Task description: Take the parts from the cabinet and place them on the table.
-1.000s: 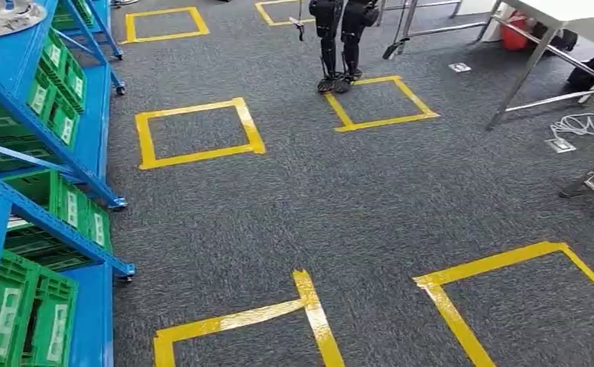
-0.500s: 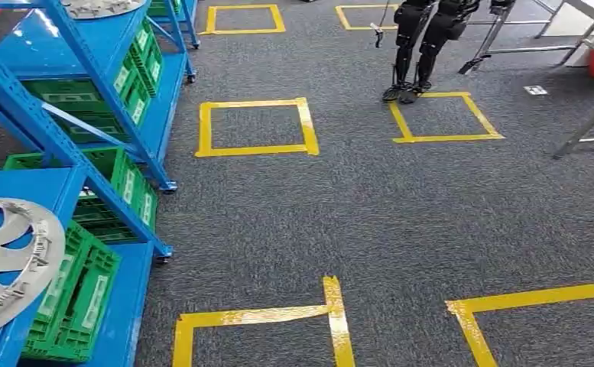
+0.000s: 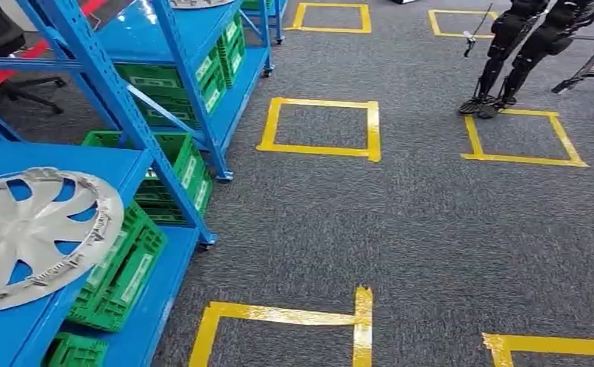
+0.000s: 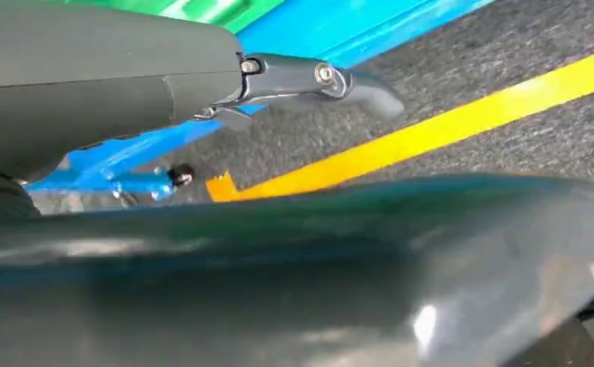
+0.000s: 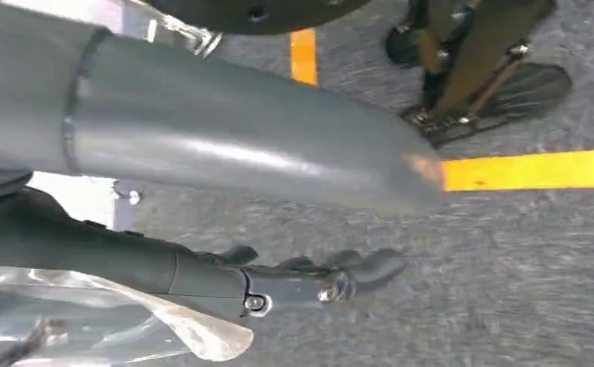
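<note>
The left hand (image 4: pixel 309 80) is hanging above grey carpet beside the blue cabinet (image 4: pixel 339 30), fingers extended and holding nothing. The right hand (image 5: pixel 309 283) is hanging likewise, fingers loosely straight; a silvery piece is showing close behind it, but it is not gripped. In the head view, a silver wheel cover (image 3: pixel 37 233) is lying flat, face down, on the cabinet's shelf (image 3: pixel 18 336), above green crates (image 3: pixel 121 271).

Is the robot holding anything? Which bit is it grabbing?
Left hand: nothing. Right hand: nothing; a silvery part sits close by its fingers.
</note>
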You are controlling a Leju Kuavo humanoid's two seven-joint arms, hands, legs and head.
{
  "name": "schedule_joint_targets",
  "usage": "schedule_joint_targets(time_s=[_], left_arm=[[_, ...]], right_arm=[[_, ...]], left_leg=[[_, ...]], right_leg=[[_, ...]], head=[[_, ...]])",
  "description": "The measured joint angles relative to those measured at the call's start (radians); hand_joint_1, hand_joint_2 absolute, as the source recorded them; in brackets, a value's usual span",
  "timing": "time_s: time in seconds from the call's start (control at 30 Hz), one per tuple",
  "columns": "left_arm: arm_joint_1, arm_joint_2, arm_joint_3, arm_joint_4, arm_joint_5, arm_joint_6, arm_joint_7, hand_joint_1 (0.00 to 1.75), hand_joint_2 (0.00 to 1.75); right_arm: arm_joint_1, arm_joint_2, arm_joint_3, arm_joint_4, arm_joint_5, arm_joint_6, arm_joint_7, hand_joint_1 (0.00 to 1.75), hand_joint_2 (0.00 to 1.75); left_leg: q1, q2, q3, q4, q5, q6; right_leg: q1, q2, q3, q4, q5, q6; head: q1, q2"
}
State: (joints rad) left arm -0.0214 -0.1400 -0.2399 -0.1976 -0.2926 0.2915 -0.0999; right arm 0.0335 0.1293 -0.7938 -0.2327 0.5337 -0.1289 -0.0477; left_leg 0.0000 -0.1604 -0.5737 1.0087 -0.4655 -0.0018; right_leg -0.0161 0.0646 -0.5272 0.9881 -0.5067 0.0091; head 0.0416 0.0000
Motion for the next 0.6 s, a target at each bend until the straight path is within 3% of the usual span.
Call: schedule_joint_targets(time_s=[0.03, 0.07, 0.1, 0.13, 0.17, 0.2, 0.23, 0.3, 0.33, 0.37, 0.4, 0.5, 0.57, 0.6], left_arm=[[0.000, 0.000, 0.000, 0.000, 0.000, 0.001, 0.000, 0.00, 0.00], [-0.002, 0.001, 0.000, 0.000, 0.001, 0.002, 0.000, 0.00, 0.00], [-0.003, 0.002, 0.000, 0.000, 0.004, 0.002, 0.000, 0.00, 0.00], [-0.003, 0.002, 0.000, 0.000, 0.005, 0.002, 0.000, 0.00, 0.00], [-0.001, 0.002, 0.000, 0.000, 0.006, 0.002, 0.000, 0.00, 0.00], [0.001, 0.002, 0.000, 0.000, 0.006, 0.002, -0.001, 0.00, 0.00], [0.002, 0.003, 0.000, 0.000, 0.006, 0.003, -0.001, 0.00, 0.00], [0.002, 0.004, 0.000, 0.000, 0.006, 0.005, -0.001, 0.00, 0.00], [0.002, 0.004, 0.000, 0.000, 0.006, 0.005, -0.001, 0.00, 0.00], [0.000, 0.004, 0.000, 0.000, 0.006, 0.005, -0.001, 0.00, 0.00], [-0.001, 0.003, 0.000, 0.000, 0.006, 0.006, -0.002, 0.00, 0.00], [0.007, 0.004, 0.000, 0.000, 0.007, 0.005, -0.002, 0.00, 0.00], [0.005, 0.004, 0.000, 0.000, 0.008, 0.006, -0.002, 0.00, 0.00], [0.003, 0.003, 0.000, 0.000, 0.008, 0.005, -0.002, 0.00, 0.00]], right_arm=[[0.000, 0.000, 0.000, 0.000, 0.000, 0.000, 0.000, 0.00, 0.00], [0.003, 0.000, 0.000, 0.000, 0.000, 0.000, 0.000, 0.00, 0.00], [0.004, 0.000, 0.000, 0.000, 0.000, 0.000, 0.000, 0.00, 0.00], [0.006, 0.000, 0.000, 0.000, 0.000, 0.000, 0.000, 0.00, 0.00], [0.006, 0.000, 0.000, 0.000, 0.000, 0.000, 0.000, 0.00, 0.00], [0.004, 0.000, 0.000, 0.000, 0.000, 0.000, 0.000, 0.00, 0.00], [0.003, 0.000, 0.000, 0.000, 0.000, 0.000, 0.000, 0.00, 0.00], [0.002, 0.000, 0.000, 0.000, 0.000, 0.000, 0.000, 0.00, 0.00], [0.002, 0.000, 0.000, 0.000, 0.000, 0.000, 0.000, 0.00, 0.00], [0.004, 0.000, 0.000, 0.000, 0.000, 0.000, 0.000, 0.00, 0.00], [0.002, 0.000, 0.000, 0.000, 0.000, -0.001, 0.000, 0.00, 0.00], [-0.010, 0.000, 0.000, 0.000, 0.002, -0.001, 0.000, 0.00, 0.00], [-0.009, 0.000, 0.000, 0.000, 0.004, -0.002, 0.000, 0.00, 0.00], [-0.008, 0.000, 0.000, 0.000, 0.004, -0.003, 0.000, 0.00, 0.00]], left_leg=[[-0.002, 0.050, -0.006, 0.020, -0.018, 0.000], [-0.004, 0.103, -0.030, 0.076, -0.057, -0.004], [-0.003, 0.128, -0.064, 0.150, -0.098, -0.009], [0.000, 0.140, -0.101, 0.232, -0.134, -0.013], [0.003, 0.145, -0.129, 0.292, -0.153, -0.018], [0.005, 0.148, -0.133, 0.302, -0.146, -0.020], [0.007, 0.150, -0.116, 0.269, -0.116, -0.022], [0.008, 0.172, -0.031, 0.104, -0.026, -0.021], [0.006, 0.221, 0.011, 0.020, 0.002, -0.017], [-0.005, 0.241, 0.021, 0.006, -0.013, -0.010], [-0.003, 0.225, 0.019, 0.007, -0.012, 0.002], [-0.004, 0.195, 0.018, 0.001, -0.011, 0.020], [0.002, 0.178, 0.020, -0.005, -0.006, 0.031], [0.003, 0.168, 0.018, -0.005, -0.006, 0.035]], right_leg=[[-0.003, -0.018, 0.007, -0.008, 0.004, -0.004], [-0.002, -0.034, 0.011, -0.011, 0.002, -0.008], [0.000, -0.051, 0.013, -0.011, 0.000, -0.011], [0.003, -0.071, 0.016, -0.010, -0.004, -0.013], [0.004, -0.089, 0.018, -0.010, -0.007, -0.014], [0.004, -0.104, 0.021, -0.010, -0.010, -0.013], [0.004, -0.119, 0.025, -0.010, -0.013, -0.011], [0.003, -0.145, 0.039, -0.010, -0.022, -0.006], [0.005, -0.156, 0.046, -0.010, -0.028, 0.000], [0.014, -0.165, 0.038, -0.005, -0.037, 0.009], [0.013, -0.172, 0.040, -0.006, -0.039, 0.013], [0.010, -0.199, 0.066, -0.011, -0.044, 0.028], [0.003, -0.106, 0.035, 0.046, -0.089, 0.034], [0.002, -0.082, -0.004, 0.124, -0.126, 0.036]], head=[[0.000, 0.000], [-0.008, 0.000], [-0.011, 0.000], [-0.011, 0.000], [-0.010, 0.000], [-0.011, 0.000], [-0.011, 0.000], [-0.011, 0.000], [-0.011, 0.000], [-0.012, 0.000], [-0.009, 0.000], [-0.011, 0.000], [-0.002, 0.000], [0.003, 0.000]])
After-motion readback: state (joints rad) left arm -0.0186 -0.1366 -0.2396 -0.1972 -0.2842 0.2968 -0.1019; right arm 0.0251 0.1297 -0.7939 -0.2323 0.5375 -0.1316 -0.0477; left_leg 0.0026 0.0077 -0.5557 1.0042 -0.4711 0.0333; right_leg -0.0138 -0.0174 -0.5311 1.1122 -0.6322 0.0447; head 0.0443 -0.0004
